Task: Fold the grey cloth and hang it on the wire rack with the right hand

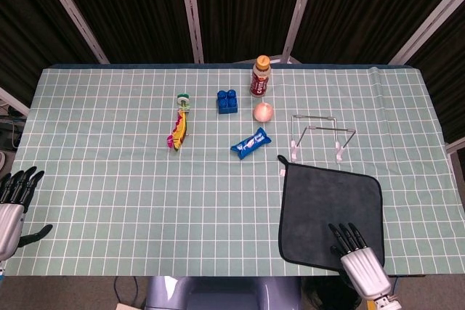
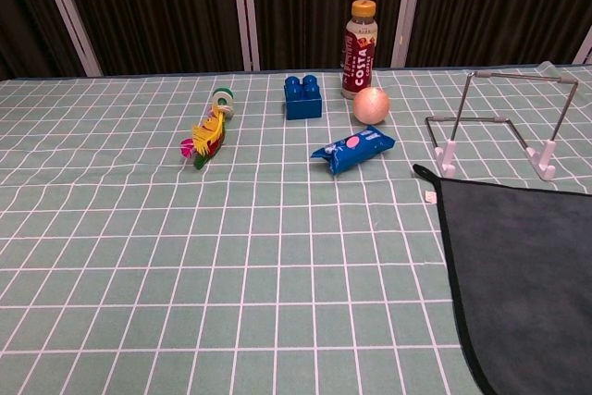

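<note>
The grey cloth [image 1: 327,208] [image 2: 527,275] lies flat and unfolded at the table's front right. Just behind it stands the wire rack [image 1: 320,134] [image 2: 504,122] on white feet. My right hand [image 1: 360,263] is over the cloth's near edge, fingers straight and apart, pointing away from me, holding nothing. At the table's front left edge my left hand [image 1: 13,205] hovers with its fingers spread and nothing in it. Neither hand shows in the chest view.
Behind the cloth are a blue snack packet [image 1: 251,142], a peach-coloured ball [image 1: 262,112], a brown drink bottle [image 1: 260,76], a blue building block [image 1: 227,101] and a colourful toy [image 1: 179,125]. The checked green tablecloth [image 1: 109,179] covers the table.
</note>
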### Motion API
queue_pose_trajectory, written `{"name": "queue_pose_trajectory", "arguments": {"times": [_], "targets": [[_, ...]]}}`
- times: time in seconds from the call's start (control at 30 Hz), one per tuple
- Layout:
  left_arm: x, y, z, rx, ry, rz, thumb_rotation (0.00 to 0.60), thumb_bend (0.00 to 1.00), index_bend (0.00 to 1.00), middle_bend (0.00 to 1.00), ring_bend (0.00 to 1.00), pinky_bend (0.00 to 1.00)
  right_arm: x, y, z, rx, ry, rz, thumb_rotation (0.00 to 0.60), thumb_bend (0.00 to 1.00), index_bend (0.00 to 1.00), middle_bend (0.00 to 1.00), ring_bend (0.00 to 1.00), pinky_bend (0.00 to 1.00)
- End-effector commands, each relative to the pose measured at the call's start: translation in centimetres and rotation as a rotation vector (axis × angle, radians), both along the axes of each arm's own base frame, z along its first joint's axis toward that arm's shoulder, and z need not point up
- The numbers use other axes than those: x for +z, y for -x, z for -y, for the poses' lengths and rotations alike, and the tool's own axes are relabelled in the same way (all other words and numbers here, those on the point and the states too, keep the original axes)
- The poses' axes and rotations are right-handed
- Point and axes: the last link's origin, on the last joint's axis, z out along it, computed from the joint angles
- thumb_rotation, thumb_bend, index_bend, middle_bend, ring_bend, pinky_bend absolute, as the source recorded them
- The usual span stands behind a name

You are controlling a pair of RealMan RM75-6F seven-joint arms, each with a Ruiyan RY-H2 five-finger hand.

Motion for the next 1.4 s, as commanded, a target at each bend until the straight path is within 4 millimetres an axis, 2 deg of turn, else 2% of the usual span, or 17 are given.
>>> {"name": "queue_pose_trajectory", "arguments": {"times": [0.03, 0.37, 0.7, 1.0, 1.23, 1.4], "targets": [[0.0, 0.0, 0.0, 0.002, 0.0, 0.0, 0.6, 0.0, 0.0, 0.0, 0.0, 0.0, -0.6, 0.0, 0.0, 0.021, -0.004, -0.015, 0.6, 0.18, 0.42, 0.0, 0.0, 0.0], [-0.2, 0.1, -0.1, 0.005, 0.007, -0.005, 0.6, 0.0, 0.0, 0.0, 0.0, 0.0, -2.2, 0.1, -0.6, 0.074, -0.025, -0.059, 0.6, 0.19, 0.43, 0.0, 0.0, 0.0], [-0.2, 0.1, -0.1, 0.005, 0.009, -0.003, 0.6, 0.0, 0.0, 0.0, 0.0, 0.0, -2.7, 0.4, -0.7, 0.089, -0.021, -0.091, 0.6, 0.19, 0.43, 0.0, 0.0, 0.0], [-0.3, 0.1, -0.1, 0.006, 0.011, -0.003, 0.6, 0.0, 0.0, 0.0, 0.0, 0.0, -2.7, 0.5, -0.5, 0.107, 0.001, -0.103, 0.6, 0.35, 0.45, 0.0, 0.0, 0.0], [-0.3, 0.1, -0.1, 0.006, 0.011, -0.002, 0.6, 0.0, 0.0, 0.0, 0.0, 0.0, -2.5, 0.5, -0.5, 0.103, 0.009, -0.098, 0.6, 0.38, 0.45, 0.0, 0.0, 0.0], [-0.3, 0.1, -0.1, 0.006, 0.011, -0.001, 0.6, 0.0, 0.0, 0.0, 0.0, 0.0, -2.5, 0.5, -0.3, 0.099, 0.016, -0.092, 0.6, 0.42, 0.52, 0.02, 0.0, 0.0]]}}
